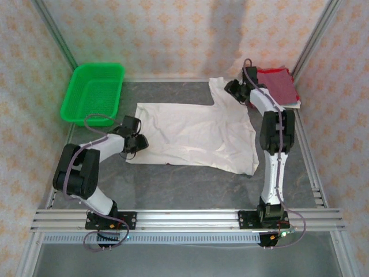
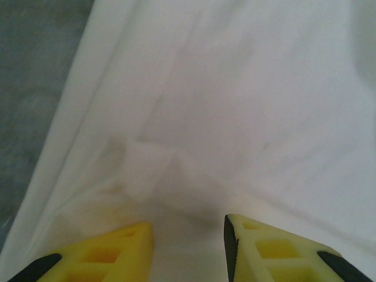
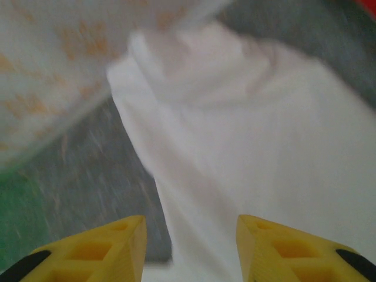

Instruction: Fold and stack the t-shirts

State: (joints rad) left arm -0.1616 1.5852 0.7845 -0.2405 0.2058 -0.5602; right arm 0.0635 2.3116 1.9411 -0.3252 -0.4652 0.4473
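Folding the white t-shirt [image 1: 196, 130] looks to be the step in hand, and it seems already under way: the shirt lies plain side up across the middle of the bench [image 1: 190, 187], with its near side folded in and only the far sleeve still sticking out. Nearest, at the shirt's left edge, the left tool [image 1: 137, 140] sits low over the cloth. Its wrist view shows the yellow fingers [image 2: 111, 252] standing partly apart, with white cloth beneath them and a small pucker just ahead, and nothing is visibly pinched between them. Farther off, at the shirt's far right corner, the right tool [image 1: 233, 89] hangs over the sleeve [image 1: 228, 92] that juts away from the body. Its own blurred view shows the jaws likewise partly open above the sleeve's edge, holding nothing. Beyond the shirt's right side the dark red t-shirt [image 1: 279, 83] lies folded square; the arm hides whether the two shirts touch. Well off the shirt's far left corner stands the green mesh basket [image 1: 95, 92]. The next move, I judge, calls for each tool to drop onto its edge, close on the cloth, and carry it inward over the body. The two should move together so the cloth does not drag or bunch.
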